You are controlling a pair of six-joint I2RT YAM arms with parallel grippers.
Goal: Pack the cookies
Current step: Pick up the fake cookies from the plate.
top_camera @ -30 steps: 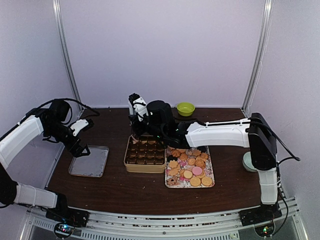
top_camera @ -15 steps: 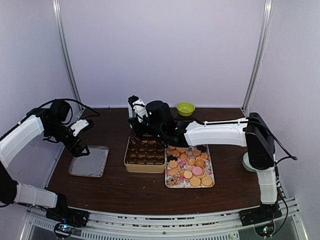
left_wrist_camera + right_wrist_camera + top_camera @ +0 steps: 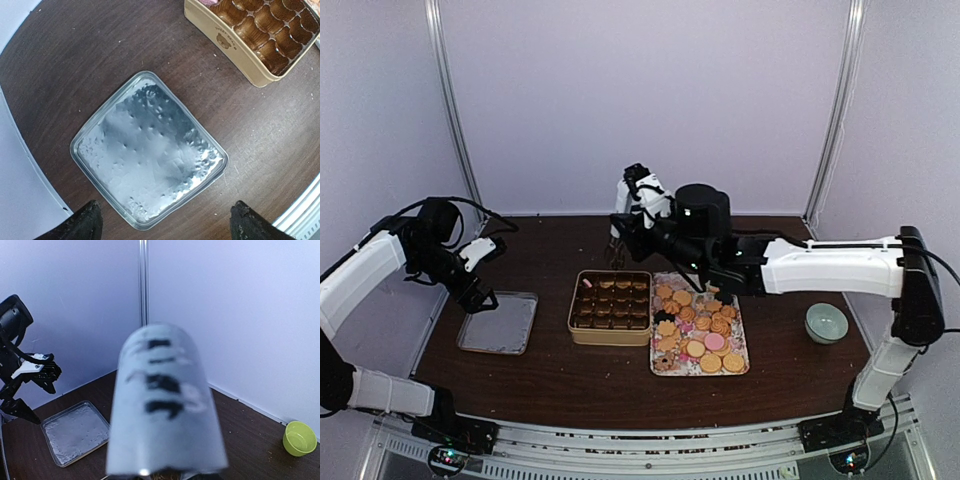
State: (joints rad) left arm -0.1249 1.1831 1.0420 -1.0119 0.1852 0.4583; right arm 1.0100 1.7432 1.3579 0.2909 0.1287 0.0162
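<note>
The cookies (image 3: 700,330), round tan ones with a few pink and dark, lie on a patterned tray (image 3: 745,366) right of centre. Left of it stands a cream tin (image 3: 572,322) filled with brown paper cups; a pink cookie (image 3: 586,283) lies in its back left cup. The tin's corner shows in the left wrist view (image 3: 235,55). My right gripper (image 3: 617,256) hangs just behind the tin's back edge; a blurred white shape blocks the right wrist view, so its jaws are hidden. My left gripper (image 3: 167,227) is open and empty above a silver lid (image 3: 150,150).
The silver lid (image 3: 500,323) lies at the left of the table. A pale green cup (image 3: 826,322) stands at the right. A lime bowl (image 3: 300,438) sits at the back by the wall. Metal frame posts stand at both back corners.
My right arm has lifted off the tin and swung back and to the right. The pink cookie now shows in the tin's back left cup. The left arm has not moved.
</note>
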